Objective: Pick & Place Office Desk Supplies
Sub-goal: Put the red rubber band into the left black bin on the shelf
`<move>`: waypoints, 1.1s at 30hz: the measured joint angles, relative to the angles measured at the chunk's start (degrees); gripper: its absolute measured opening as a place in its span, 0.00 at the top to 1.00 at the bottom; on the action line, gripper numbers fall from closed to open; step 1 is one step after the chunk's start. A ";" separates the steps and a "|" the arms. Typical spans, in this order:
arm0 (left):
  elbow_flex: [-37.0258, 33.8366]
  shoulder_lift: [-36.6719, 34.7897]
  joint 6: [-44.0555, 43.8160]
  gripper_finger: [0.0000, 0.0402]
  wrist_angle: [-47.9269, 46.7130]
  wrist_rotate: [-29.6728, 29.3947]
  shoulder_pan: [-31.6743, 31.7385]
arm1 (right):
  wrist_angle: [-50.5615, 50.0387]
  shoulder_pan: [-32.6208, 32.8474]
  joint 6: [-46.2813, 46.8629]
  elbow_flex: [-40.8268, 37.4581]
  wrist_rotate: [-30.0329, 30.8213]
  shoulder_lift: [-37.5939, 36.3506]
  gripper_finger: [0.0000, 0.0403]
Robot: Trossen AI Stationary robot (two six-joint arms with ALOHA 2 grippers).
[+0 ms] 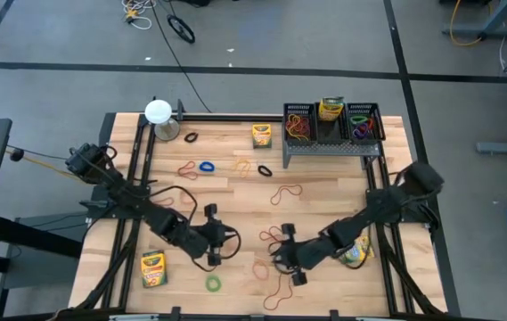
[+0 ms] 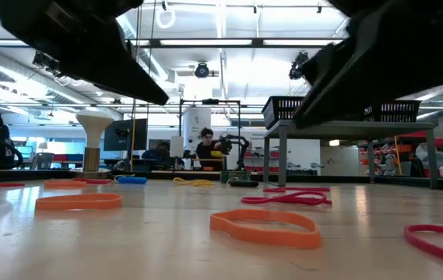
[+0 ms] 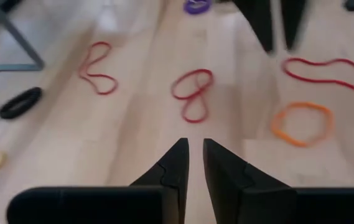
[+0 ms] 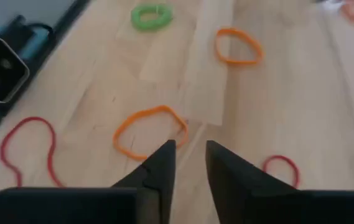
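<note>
Black wire-mesh rack [image 1: 331, 143] at the bench's [image 1: 324, 192] far edge; white round-topped object [image 1: 158, 112] at far left corner.
</note>
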 joint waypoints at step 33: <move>-0.04 -0.02 0.89 0.86 3.68 -1.25 7.16 | -23.06 -11.54 7.71 9.22 0.33 8.67 0.49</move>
